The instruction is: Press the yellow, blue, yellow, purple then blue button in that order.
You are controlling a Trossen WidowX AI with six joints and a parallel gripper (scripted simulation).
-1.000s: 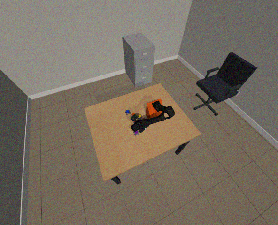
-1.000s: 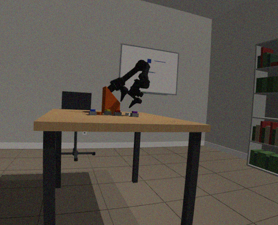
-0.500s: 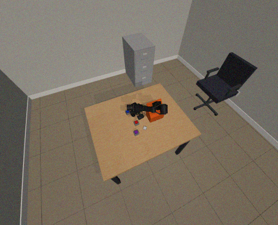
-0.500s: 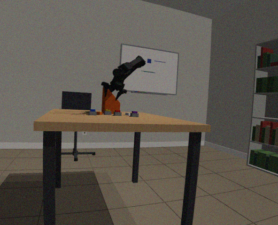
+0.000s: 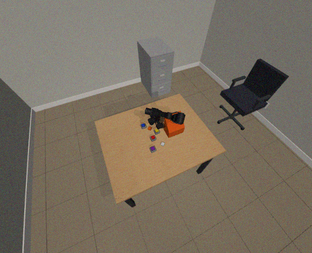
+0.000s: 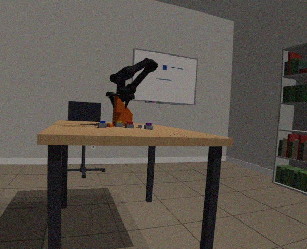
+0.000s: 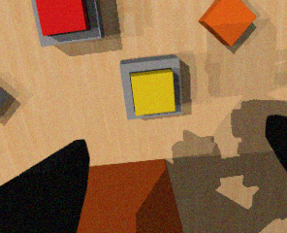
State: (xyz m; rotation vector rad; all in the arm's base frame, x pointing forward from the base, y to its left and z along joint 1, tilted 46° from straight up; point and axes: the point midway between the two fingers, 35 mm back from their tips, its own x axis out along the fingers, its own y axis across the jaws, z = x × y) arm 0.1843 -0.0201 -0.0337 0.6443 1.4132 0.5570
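Poised above table (image 5: 131,163) (image 6: 135,140), near yellow button (image 5: 156,130) (image 6: 119,123) (image 7: 153,93).
Gripper (image 5: 155,124) (image 6: 119,100) (image 7: 177,138): spread wide, touching no button; yellow cap standing raised in its gray housing.

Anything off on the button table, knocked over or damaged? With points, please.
Nothing stands out. The yellow (image 5: 156,130) (image 6: 119,122) (image 7: 153,93), blue (image 5: 143,125) (image 6: 102,122), red (image 5: 153,137) (image 6: 129,123) (image 7: 61,16) and purple (image 5: 152,148) (image 6: 148,124) buttons sit upright, caps on. The orange block (image 5: 149,128) (image 6: 109,125) (image 7: 229,20) is turned at an angle, not visibly damaged.
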